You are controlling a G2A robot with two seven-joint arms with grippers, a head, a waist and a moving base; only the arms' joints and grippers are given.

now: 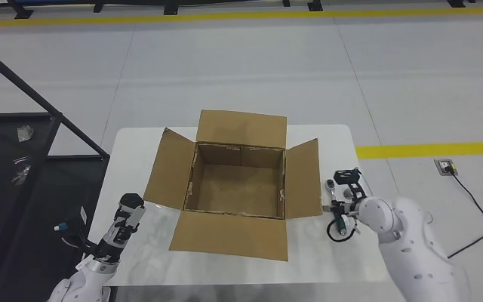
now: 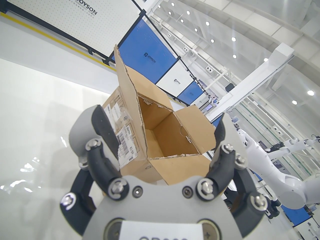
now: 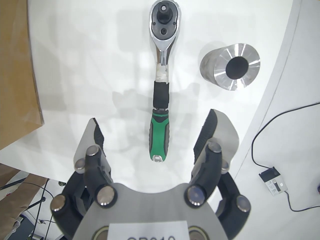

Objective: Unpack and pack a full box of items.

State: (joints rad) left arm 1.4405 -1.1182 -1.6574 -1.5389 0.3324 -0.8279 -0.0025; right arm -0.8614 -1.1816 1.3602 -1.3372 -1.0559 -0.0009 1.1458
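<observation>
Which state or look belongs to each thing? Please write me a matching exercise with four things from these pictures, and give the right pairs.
Things:
1. cardboard box
2. ratchet wrench
3. metal cylinder
4. left gripper

States:
a. green handle, silver head
b. fingers open, holding nothing
c. flaps folded outward
d. shiny, with a dark round hole in one end

Pairs: 1-c, 2-a, 3-d, 4-b

Smooth white arms (image 1: 407, 226) carry grey metal hands (image 3: 153, 115) with black ribbed fingers (image 3: 207, 128), silver screws (image 3: 107, 195) and white labels (image 3: 150, 231).
</observation>
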